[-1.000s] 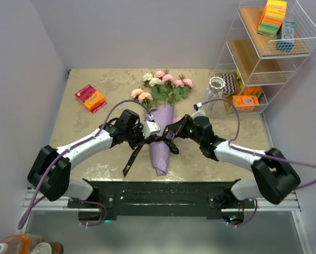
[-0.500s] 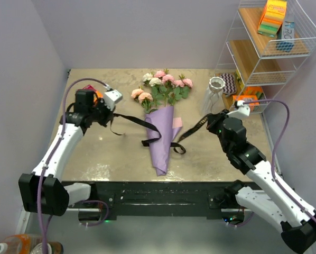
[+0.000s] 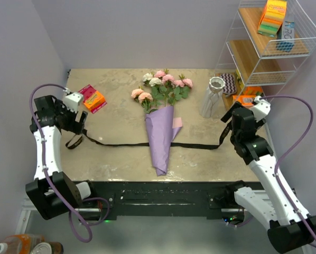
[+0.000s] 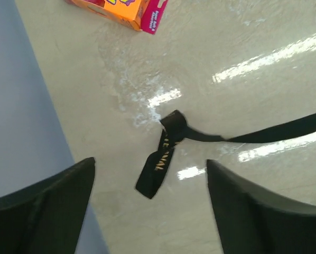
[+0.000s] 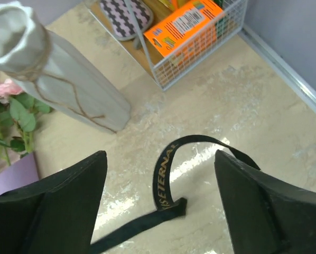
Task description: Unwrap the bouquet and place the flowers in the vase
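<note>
The bouquet lies mid-table, its purple paper cone pointing toward me and the flowers fanned out at the far end. The black gold-lettered ribbon is untied and stretched flat left to right, hidden where it meets the cone. My left gripper hangs open above the ribbon's left end, holding nothing. At the other side my right gripper is open over the curled right end. The white vase stands upright just beyond the right gripper.
A white wire rack fills the back right corner, with an orange box and a zigzag-patterned item in its bottom basket. A pink-and-orange box lies at the back left. The left wall is close beside the left gripper.
Both arms swung outward from the bouquet, pulling the ribbon ends apart until the tie came undone. Both grippers then opened and let go; the ribbon now lies flat.
</note>
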